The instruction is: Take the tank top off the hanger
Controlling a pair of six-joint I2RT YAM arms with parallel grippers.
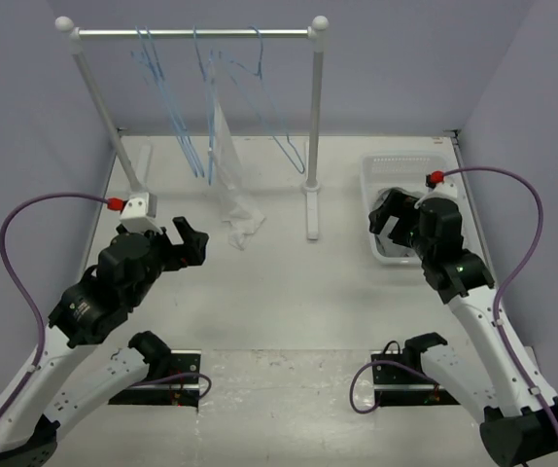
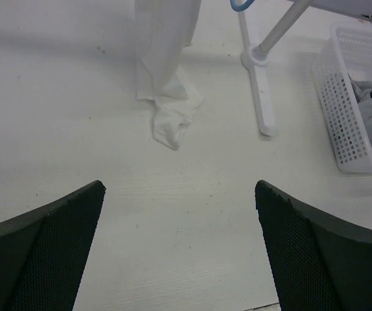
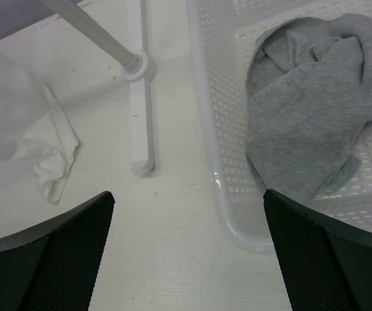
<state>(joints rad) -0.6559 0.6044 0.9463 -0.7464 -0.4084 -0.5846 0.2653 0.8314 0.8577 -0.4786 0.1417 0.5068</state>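
The white tank top (image 1: 228,170) hangs from a light-blue wire hanger (image 1: 211,107) on the rack rail, its lower end bunched on the table (image 2: 172,123); it also shows at the left of the right wrist view (image 3: 24,136). My left gripper (image 1: 190,245) is open and empty, well above the table to the left of the bunched fabric and a little nearer me. My right gripper (image 1: 388,219) is open and empty, above the near left edge of the white basket (image 3: 225,175).
Several more light-blue hangers (image 1: 279,117) hang on the white rack (image 1: 196,33), whose right foot (image 1: 311,209) lies on the table. The basket (image 1: 384,170) at the right holds a grey garment (image 3: 309,110). Purple cables loop beside both arms.
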